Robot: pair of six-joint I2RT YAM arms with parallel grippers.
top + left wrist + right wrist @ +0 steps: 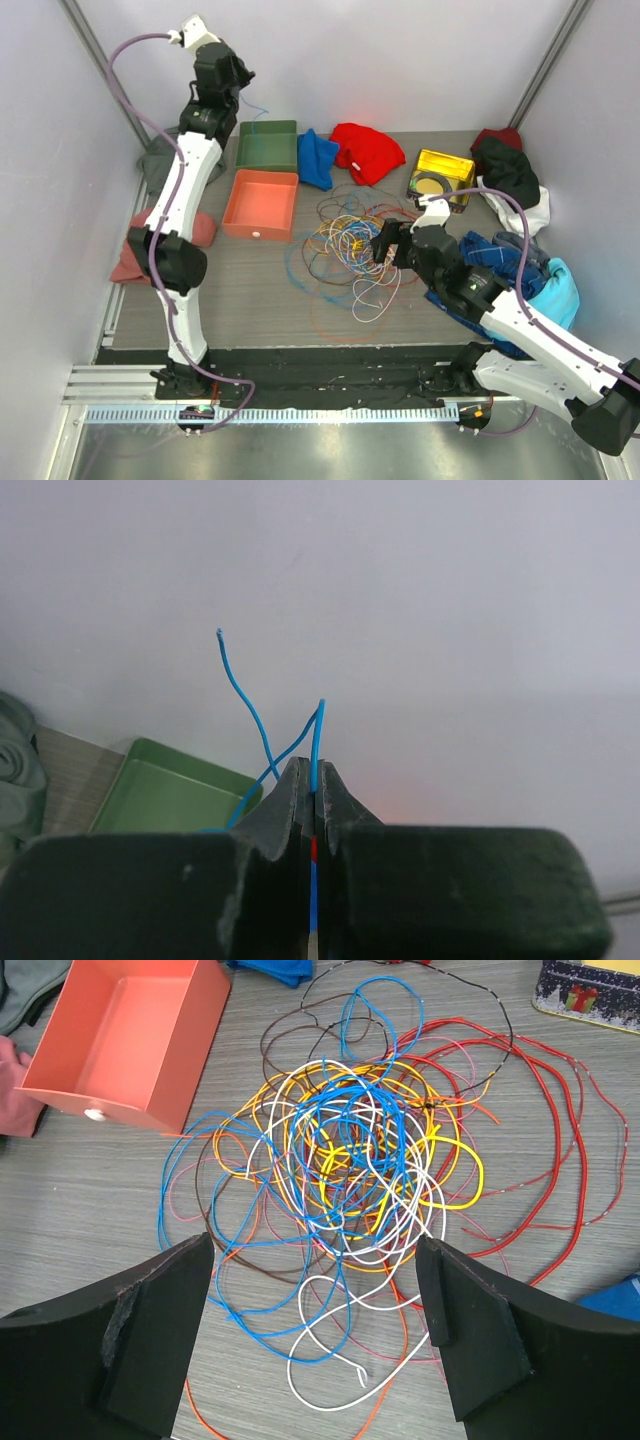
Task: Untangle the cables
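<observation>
1. The left fingers (285, 805) (240, 78) are raised high at the far-left corner, close to the back wall. They are pressed together on 1 blue cable (318, 735).
2. That blue cable sticks up past the fingertips as a short bend. A second length of it curves further up to a free end, which touches nothing.
3. In the left wrist view, the green tray (170, 790) (267, 145) lies below and to the left of the pinched cable.
4. The rest of the cables (350, 250) (360, 1160) lie in 1 loose heap at the middle of the table (250, 300). Blue, white, yellow and orange loops cross one another at its core.
5. Red loops fan out on the heap's right side, and dark brown loops run round its far edge. White and orange loops trail toward the near edge.
6. The right fingers (160, 1320) (383, 245) are spread wide and hold nothing. They hover well above the heap's right side, with the heap showing in the gap between them.
7. A salmon-coloured tray (262, 205) (130, 1030) sits just left of the heap, with a small round knob on its near wall.
8. A yellow tin (440, 175) (590, 990) stands to the far right of the heap (it has printed pictures on its side, but no writing I can read).
9. A red garment (368, 150) and a blue cloth (317, 158) lie behind the heap.
</observation>
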